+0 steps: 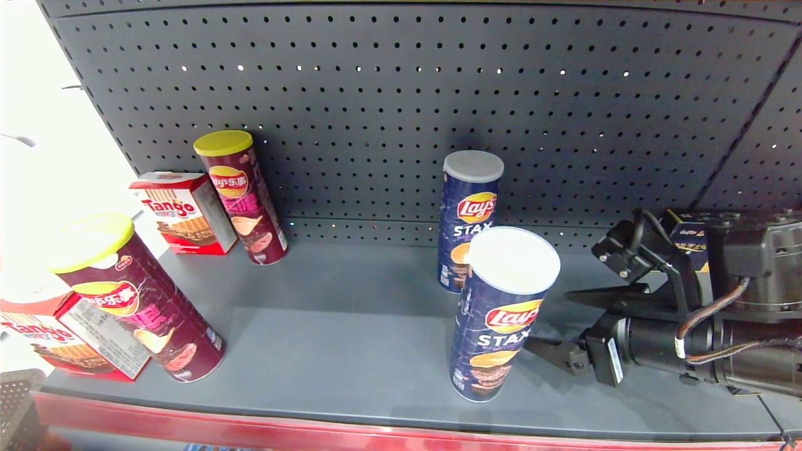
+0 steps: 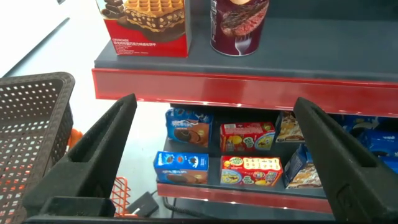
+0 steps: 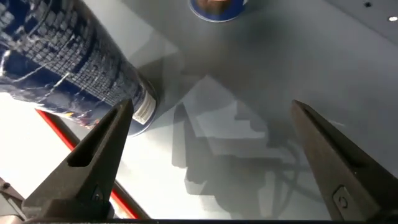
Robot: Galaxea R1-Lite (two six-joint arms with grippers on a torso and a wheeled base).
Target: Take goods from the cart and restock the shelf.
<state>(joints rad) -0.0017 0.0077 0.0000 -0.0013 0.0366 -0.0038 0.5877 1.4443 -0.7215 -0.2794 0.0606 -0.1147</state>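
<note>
Head cam looked forward and down, close on the top shelf deck (image 1: 351, 326) with the pegboard back (image 1: 401, 94) behind. Left wrist cam sat lower, out in front, facing roughly level at the red front lip (image 2: 249, 84) and the stocked lower shelf (image 2: 236, 194). It shared the lip, front waffle box (image 2: 146, 25) and front maroon can (image 2: 239, 28) with head. Right wrist cam sat just over the deck, angled down along it. It shared the front blue can (image 3: 68, 62) and rear blue can (image 3: 217, 7) base with head.
</note>
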